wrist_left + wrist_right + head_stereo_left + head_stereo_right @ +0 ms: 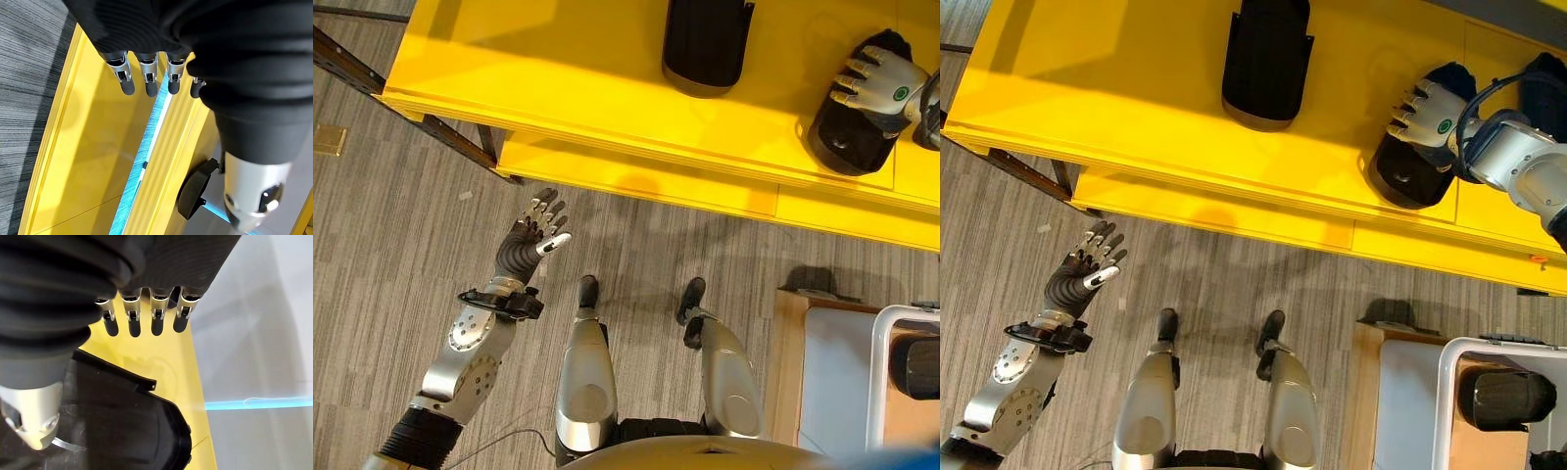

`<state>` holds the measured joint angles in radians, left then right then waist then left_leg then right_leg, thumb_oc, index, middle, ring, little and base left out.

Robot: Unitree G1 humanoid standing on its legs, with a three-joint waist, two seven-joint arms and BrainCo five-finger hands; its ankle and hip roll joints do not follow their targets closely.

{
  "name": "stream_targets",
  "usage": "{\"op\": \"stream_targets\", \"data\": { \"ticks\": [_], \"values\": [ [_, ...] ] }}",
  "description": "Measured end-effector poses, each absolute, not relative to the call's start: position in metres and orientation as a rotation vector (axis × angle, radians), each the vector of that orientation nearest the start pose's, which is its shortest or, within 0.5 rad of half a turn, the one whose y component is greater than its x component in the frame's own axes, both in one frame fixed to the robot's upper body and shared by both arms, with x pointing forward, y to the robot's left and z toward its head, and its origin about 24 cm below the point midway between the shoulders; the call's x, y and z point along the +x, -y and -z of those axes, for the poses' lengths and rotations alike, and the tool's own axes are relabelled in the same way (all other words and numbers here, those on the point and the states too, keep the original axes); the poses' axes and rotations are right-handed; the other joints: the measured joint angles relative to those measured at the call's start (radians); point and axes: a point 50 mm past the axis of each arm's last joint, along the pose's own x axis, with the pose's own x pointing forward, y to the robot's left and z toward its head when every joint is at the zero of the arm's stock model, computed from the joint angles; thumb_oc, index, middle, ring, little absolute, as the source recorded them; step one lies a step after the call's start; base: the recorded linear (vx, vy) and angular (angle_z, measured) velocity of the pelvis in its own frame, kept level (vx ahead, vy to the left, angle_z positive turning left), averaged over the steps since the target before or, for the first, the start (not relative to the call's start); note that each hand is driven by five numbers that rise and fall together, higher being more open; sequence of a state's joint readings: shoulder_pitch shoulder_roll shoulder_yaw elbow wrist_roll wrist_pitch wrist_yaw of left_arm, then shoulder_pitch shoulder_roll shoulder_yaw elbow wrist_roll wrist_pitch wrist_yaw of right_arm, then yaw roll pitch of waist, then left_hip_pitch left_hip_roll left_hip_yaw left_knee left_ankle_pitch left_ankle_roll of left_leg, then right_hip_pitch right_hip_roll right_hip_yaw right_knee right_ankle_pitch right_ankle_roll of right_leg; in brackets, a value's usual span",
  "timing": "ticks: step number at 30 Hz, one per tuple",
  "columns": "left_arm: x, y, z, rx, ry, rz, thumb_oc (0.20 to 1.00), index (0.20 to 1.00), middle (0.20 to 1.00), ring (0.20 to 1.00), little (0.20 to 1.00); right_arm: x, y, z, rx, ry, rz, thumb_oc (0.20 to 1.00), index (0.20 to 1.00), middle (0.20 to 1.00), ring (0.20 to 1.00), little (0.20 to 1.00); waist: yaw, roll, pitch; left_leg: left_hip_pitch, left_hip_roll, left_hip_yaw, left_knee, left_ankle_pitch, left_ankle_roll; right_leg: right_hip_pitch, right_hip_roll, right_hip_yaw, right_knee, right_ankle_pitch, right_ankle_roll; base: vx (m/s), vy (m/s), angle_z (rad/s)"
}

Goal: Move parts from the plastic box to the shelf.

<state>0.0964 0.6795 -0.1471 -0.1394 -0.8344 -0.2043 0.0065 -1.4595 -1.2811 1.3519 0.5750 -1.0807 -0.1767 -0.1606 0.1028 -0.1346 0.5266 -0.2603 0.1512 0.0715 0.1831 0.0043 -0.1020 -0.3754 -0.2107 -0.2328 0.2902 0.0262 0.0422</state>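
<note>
Parts sit in two places: one black part [707, 44] lies alone mid-shelf, its long axis running away from the front edge, and a second part [1420, 162] lies further right under the robot's right hand, while a third part [1506, 398] waits in the box [1449, 392] at lower right.

At left, the left hand [536, 230] hangs over the floor [391, 225] in front of the shelf [558, 88], fingers spread and relaxed, holding nothing, well apart from every part.

At centre, bare yellow surface lies open on both sides of the lone part, and the stepped front edge of the shelf runs across the view.

At right, the right hand [1427, 113] rests on top of the second part, fingers straight and loosely together over its upper end; the right wrist view shows the fingers [132, 316] extended past the part's black rim, not curled round it. That part looks set down close to the front edge, so the step in hand appears to be the release. The right hand is much the nearer to the box, which lies back and toward the robot from the shelf; the likely next move is a clear lift off the part and a swing back over the shelf edge.
</note>
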Motion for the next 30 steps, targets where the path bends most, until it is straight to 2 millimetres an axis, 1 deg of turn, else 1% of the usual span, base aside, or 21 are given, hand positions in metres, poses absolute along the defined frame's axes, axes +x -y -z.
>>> {"op": "stream_targets", "data": {
  "ticks": [4,7,9,11,12,13,14,15,16,17,18,19,20,21,22,24,25,28,29,30],
  "values": [
    [0.233,-0.230,-0.089,-0.191,0.114,0.143,1.000,1.000,1.000,1.000,1.000,0.355,0.279,-0.288,-2.792,0.292,-0.106,1.000,1.000,1.000,1.000,1.000,-0.003,-0.001,0.000,0.001,0.001,0.001,0.000,0.000,0.000,0.000,0.002,0.000,0.000,0.001,-0.001,0.00,0.000,0.00],
    [0.233,-0.230,-0.089,-0.197,0.116,0.142,1.000,1.000,1.000,1.000,1.000,0.349,0.289,-0.292,-2.776,0.262,-0.079,1.000,1.000,1.000,1.000,1.000,-0.006,-0.001,0.000,0.007,0.000,0.004,0.002,-0.001,0.000,0.004,0.001,0.002,-0.001,0.001,-0.001,0.00,0.004,-0.02],
    [0.233,-0.230,-0.089,-0.208,0.118,0.136,1.000,1.000,1.000,1.000,1.000,0.345,0.294,-0.297,-2.728,0.255,-0.036,1.000,1.000,1.000,1.000,1.000,-0.013,0.003,0.000,0.018,-0.001,0.015,0.002,-0.004,0.002,0.013,0.000,0.005,-0.009,0.003,0.001,-0.02,0.014,-0.11],
    [0.233,-0.227,-0.087,-0.250,0.133,0.116,1.000,1.000,1.000,1.000,1.000,0.345,0.290,-0.312,-2.661,0.298,0.034,1.000,1.000,1.000,1.000,1.000,-0.041,0.019,-0.001,0.021,-0.006,0.025,0.010,-0.008,0.006,0.019,-0.003,0.014,-0.021,0.010,0.008,-0.02,0.011,-0.12],
    [0.234,-0.224,-0.086,-0.272,0.137,0.115,1.000,1.000,1.000,1.000,1.000,0.344,0.285,-0.321,-2.598,0.339,0.082,1.000,1.000,1.000,1.000,1.000,-0.053,0.037,0.000,0.023,-0.007,0.030,0.013,-0.011,0.009,0.024,-0.003,0.019,-0.032,0.015,0.014,-0.01,0.011,-0.15],
    [0.234,-0.220,-0.084,-0.295,0.138,0.114,1.000,1.000,1.000,1.000,1.000,0.342,0.279,-0.331,-2.522,0.401,0.144,1.000,1.000,1.000,1.000,1.000,-0.065,0.059,-0.002,0.029,-0.008,0.031,0.012,-0.012,0.011,0.026,-0.006,0.026,-0.038,0.021,0.018,-0.02,0.014,-0.12],
    [0.234,-0.219,-0.084,-0.301,0.140,0.116,1.000,1.000,1.000,1.000,1.000,0.339,0.277,-0.335,-2.423,0.446,0.191,1.000,1.000,1.000,1.000,1.000,-0.075,0.077,-0.003,0.034,-0.010,0.031,0.012,-0.013,0.013,0.033,-0.006,0.027,-0.044,0.023,0.019,0.00,0.000,0.00],
    [0.234,-0.219,-0.084,-0.302,0.143,0.116,1.000,1.000,1.000,1.000,1.000,0.335,0.277,-0.336,-2.297,0.497,0.242,1.000,1.000,1.000,1.000,1.000,-0.083,0.094,-0.005,0.035,-0.009,0.027,0.013,-0.015,0.013,0.040,-0.005,0.025,-0.046,0.028,0.013,0.00,0.000,0.00],
    [0.234,-0.219,-0.085,-0.303,0.147,0.114,1.000,1.000,1.000,1.000,1.000,0.328,0.278,-0.334,-2.155,0.551,0.292,1.000,1.000,1.000,1.000,1.000,-0.086,0.115,-0.011,0.035,-0.008,0.027,0.012,-0.019,0.016,0.040,-0.003,0.024,-0.050,0.028,0.012,0.00,0.000,0.00],
    [0.234,-0.219,-0.085,-0.304,0.147,0.112,1.000,1.000,1.000,1.000,1.000,0.325,0.281,-0.330,-2.088,0.563,0.310,1.000,1.000,1.000,1.000,1.000,-0.088,0.128,-0.014,0.035,-0.008,0.028,0.013,-0.022,0.017,0.040,-0.001,0.025,-0.050,0.028,0.012,0.01,0.008,-0.04],
    [0.234,-0.218,-0.084,-0.315,0.149,0.108,1.000,1.000,1.000,1.000,1.000,0.318,0.294,-0.315,-1.938,0.549,0.343,1.000,1.000,1.000,1.000,1.000,-0.089,0.152,-0.022,0.035,-0.004,0.027,0.015,-0.024,0.016,0.040,0.002,0.025,-0.048,0.027,0.010,0.02,0.002,-0.04],
    [0.232,-0.220,-0.082,-0.315,0.144,0.101,1.000,1.000,1.000,1.000,1.000,0.317,0.300,-0.308,-1.865,0.531,0.363,1.000,1.000,1.000,1.000,1.000,-0.093,0.157,-0.024,0.035,-0.004,0.028,0.016,-0.026,0.015,0.039,0.004,0.025,-0.047,0.027,0.010,0.01,-0.001,-0.04],
    [0.232,-0.220,-0.081,-0.316,0.141,0.098,1.000,1.000,1.000,1.000,1.000,0.315,0.306,-0.299,-1.752,0.519,0.392,1.000,1.000,1.000,1.000,1.000,-0.096,0.162,-0.027,0.035,-0.002,0.028,0.018,-0.028,0.015,0.038,0.006,0.025,-0.045,0.024,0.008,0.01,-0.011,-0.08],
    [0.231,-0.220,-0.081,-0.321,0.140,0.096,1.000,1.000,1.000,1.000,1.000,0.312,0.311,-0.286,-1.525,0.528,0.453,1.000,1.000,1.000,1.000,1.000,-0.110,0.170,-0.029,0.034,0.002,0.030,0.020,-0.031,0.014,0.034,0.007,0.028,-0.042,0.021,0.008,0.01,-0.014,-0.08],
    [0.231,-0.219,-0.081,-0.323,0.141,0.097,1.000,1.000,1.000,1.000,1.000,0.311,0.311,-0.281,-1.445,0.531,0.459,1.000,1.000,1.000,1.000,1.000,-0.115,0.175,-0.029,0.034,0.004,0.031,0.020,-0.032,0.014,0.033,0.005,0.029,-0.042,0.020,0.008,0.01,-0.015,-0.07],
    [0.232,-0.218,-0.080,-0.334,0.142,0.096,1.000,1.000,1.000,1.000,1.000,0.312,0.311,-0.275,-1.331,0.535,0.472,1.000,1.000,1.000,1.000,1.000,-0.123,0.183,-0.033,0.034,0.005,0.031,0.022,-0.034,0.014,0.033,0.005,0.030,-0.040,0.018,0.010,0.00,-0.005,-0.02],
    [0.232,-0.216,-0.080,-0.343,0.143,0.096,1.000,1.000,1.000,1.000,1.000,0.311,0.311,-0.272,-1.221,0.550,0.495,1.000,1.000,1.000,1.000,1.000,-0.124,0.189,-0.036,0.033,0.006,0.031,0.024,-0.035,0.013,0.032,0.005,0.030,-0.036,0.012,0.013,0.00,0.000,0.00],
    [0.231,-0.216,-0.079,-0.347,0.140,0.093,1.000,1.000,1.000,1.000,1.000,0.310,0.308,-0.272,-1.059,0.591,0.514,1.000,1.000,1.000,1.000,1.000,-0.117,0.199,-0.037,0.031,0.005,0.036,0.025,-0.037,0.013,0.018,0.002,0.036,-0.019,0.005,0.012,0.00,-0.009,-0.03],
    [0.231,-0.216,-0.078,-0.349,0.137,0.092,1.000,1.000,1.000,1.000,1.000,0.311,0.306,-0.270,-0.978,0.602,0.518,1.000,1.000,1.000,1.000,1.000,-0.116,0.203,-0.035,0.031,0.005,0.038,0.026,-0.037,0.013,0.013,0.001,0.038,-0.010,0.000,0.011,-0.02,-0.018,-0.05],
    [0.230,-0.216,-0.077,-0.351,0.132,0.090,1.000,1.000,1.000,1.000,1.000,0.314,0.300,-0.266,-0.832,0.622,0.521,1.000,1.000,1.000,1.000,1.000,-0.112,0.211,-0.033,0.029,0.005,0.043,0.025,-0.038,0.012,0.003,0.000,0.044,-0.003,-0.004,0.009,-0.01,-0.013,-0.05]
  ]
}}
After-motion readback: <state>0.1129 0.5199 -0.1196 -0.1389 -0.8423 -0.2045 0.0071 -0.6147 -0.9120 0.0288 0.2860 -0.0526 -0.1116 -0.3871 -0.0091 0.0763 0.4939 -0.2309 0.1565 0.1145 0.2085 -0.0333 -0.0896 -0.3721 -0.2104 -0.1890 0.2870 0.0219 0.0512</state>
